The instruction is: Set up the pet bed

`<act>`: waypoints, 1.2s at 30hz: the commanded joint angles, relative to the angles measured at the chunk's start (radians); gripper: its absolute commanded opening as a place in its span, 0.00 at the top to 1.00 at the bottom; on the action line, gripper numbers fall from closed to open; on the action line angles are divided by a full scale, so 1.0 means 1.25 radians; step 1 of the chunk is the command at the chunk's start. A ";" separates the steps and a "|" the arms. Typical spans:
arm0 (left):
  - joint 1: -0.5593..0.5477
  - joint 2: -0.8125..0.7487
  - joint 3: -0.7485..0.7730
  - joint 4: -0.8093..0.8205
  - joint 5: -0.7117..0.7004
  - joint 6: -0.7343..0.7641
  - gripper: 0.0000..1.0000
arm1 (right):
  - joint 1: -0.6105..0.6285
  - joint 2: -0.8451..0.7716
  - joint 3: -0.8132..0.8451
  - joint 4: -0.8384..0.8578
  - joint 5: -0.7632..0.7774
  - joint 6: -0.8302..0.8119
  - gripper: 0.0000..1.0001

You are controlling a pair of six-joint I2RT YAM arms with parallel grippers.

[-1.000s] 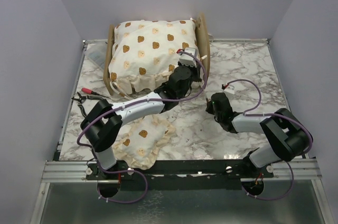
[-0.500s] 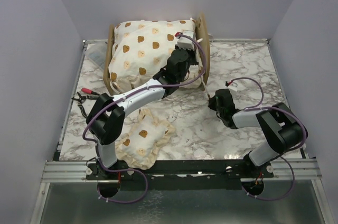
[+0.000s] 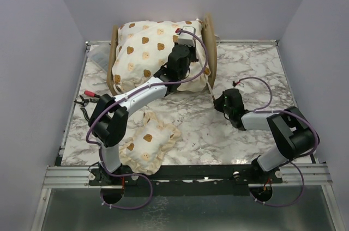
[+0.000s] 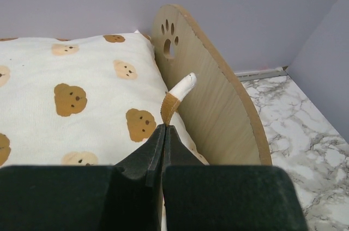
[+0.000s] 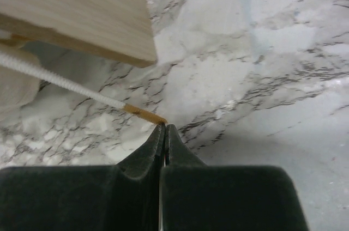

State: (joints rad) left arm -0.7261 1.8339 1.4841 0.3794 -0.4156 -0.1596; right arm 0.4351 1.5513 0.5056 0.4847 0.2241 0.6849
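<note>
Far-centre on the bench point(image 3: 245, 62), the pet bed point(image 3: 210, 46) sits under your outstretched left arm, left fingers point(image 4: 144, 157) pinching a tan-tipped strip point(image 4: 177, 97) beside its headboard point(image 4: 218, 105); your right arm lies low, right fingers point(image 5: 144, 154) pinching a cord point(image 5: 65, 85) tip.

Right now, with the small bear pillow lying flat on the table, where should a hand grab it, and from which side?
Take the small pillow by the frill at its right corner, coming down from above. It lies flat on the table, so the thin frill is probably easiest to pinch, and the left arm overlaps its left edge.
</note>
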 commanded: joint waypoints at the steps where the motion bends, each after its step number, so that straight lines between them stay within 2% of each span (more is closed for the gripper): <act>1: 0.005 -0.031 0.043 0.023 -0.012 0.012 1.00 | -0.055 0.052 -0.062 -0.005 -0.030 0.055 1.00; 7: 0.007 -0.039 0.055 0.014 -0.015 0.024 1.00 | -0.108 0.078 -0.080 0.033 -0.081 0.058 1.00; 15: 0.030 -0.030 0.060 -0.015 -0.068 0.020 1.00 | -0.106 -0.039 -0.009 -0.007 -0.165 0.009 1.00; 19: 0.053 -0.028 0.071 -0.032 -0.086 -0.006 1.00 | -0.108 -0.043 0.000 -0.032 -0.137 0.018 1.00; 24: 0.052 -0.021 0.083 -0.052 -0.038 -0.020 1.00 | -0.109 0.012 -0.028 -0.020 -0.102 0.041 1.00; 29: 0.051 -0.033 0.067 -0.064 -0.063 -0.018 1.00 | -0.117 0.052 -0.045 -0.011 -0.089 0.050 1.00; 36: 0.059 -0.035 0.100 -0.081 -0.089 0.003 1.00 | -0.122 0.004 -0.019 -0.014 -0.143 0.014 1.00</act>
State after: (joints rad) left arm -0.6743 1.8336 1.5448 0.2577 -0.4622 -0.1757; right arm 0.2928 1.5898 0.4774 0.5289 0.0624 0.7456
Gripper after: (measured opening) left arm 0.003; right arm 0.005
